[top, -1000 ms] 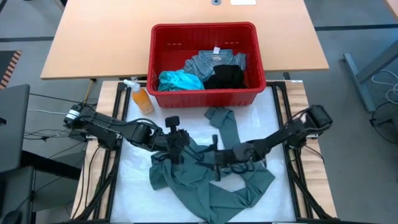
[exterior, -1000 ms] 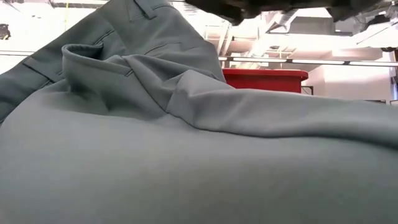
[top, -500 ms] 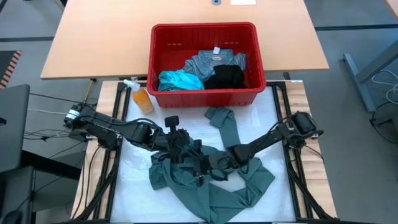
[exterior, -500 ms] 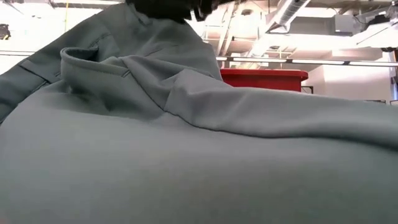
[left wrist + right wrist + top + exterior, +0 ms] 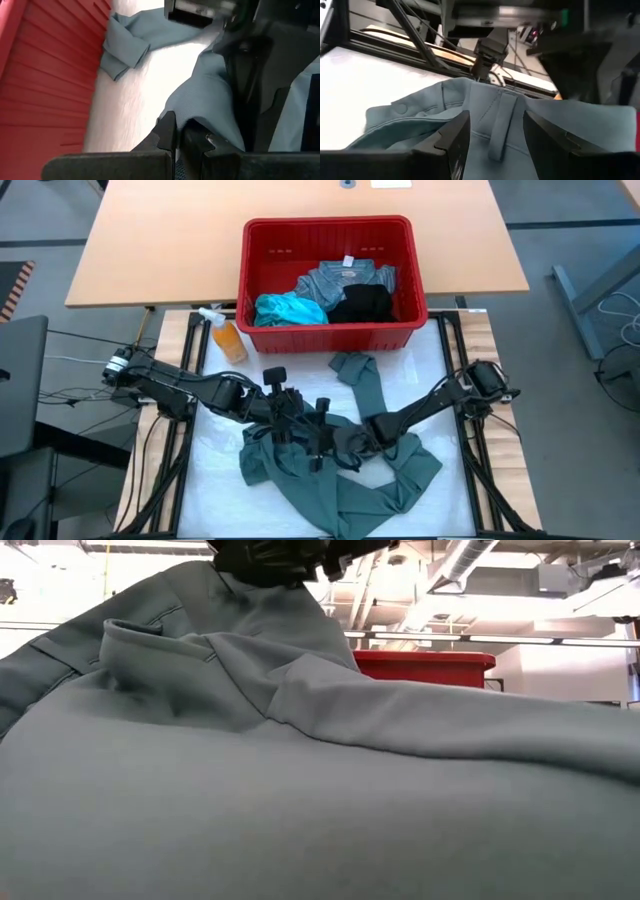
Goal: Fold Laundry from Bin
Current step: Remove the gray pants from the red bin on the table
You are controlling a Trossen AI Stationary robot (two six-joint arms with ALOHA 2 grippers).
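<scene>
A grey-green garment point(image 5: 350, 480) with a waistband, a button and a belt loop point(image 5: 499, 125) lies crumpled on the white table cover. One leg reaches toward the red bin point(image 5: 330, 335). The bin holds turquoise point(image 5: 288, 308), black point(image 5: 360, 302) and mottled blue-grey point(image 5: 345, 278) laundry. My left gripper point(image 5: 288, 425) is shut on the garment near its waistband. My right gripper point(image 5: 322, 442) stands open close beside it, nearly level, one finger point(image 5: 455, 135) on each side of the belt loop. My left gripper point(image 5: 181, 140) pinches a raised fold of the garment point(image 5: 197, 117) at the waistband's edge point(image 5: 472, 80) between its two fingers, slanting down from the table's left. The cloth rises to a peak at the fingers; the rest lies slack on the table. My right gripper: I cannot tell whether its open fingers touch the waistband.
An orange spray bottle point(image 5: 228, 337) stands at the bin's front left corner. In the low view the garment point(image 5: 300, 790) fills the foreground, with the bin point(image 5: 425, 665) behind it. Bare white cover point(image 5: 215, 450) shows on the left, beside the garment.
My right gripper has moved toward the table's left over the garment, closing up to my left gripper, and has tipped more level; it is still moving slowly. My left gripper keeps its hold in place.
</scene>
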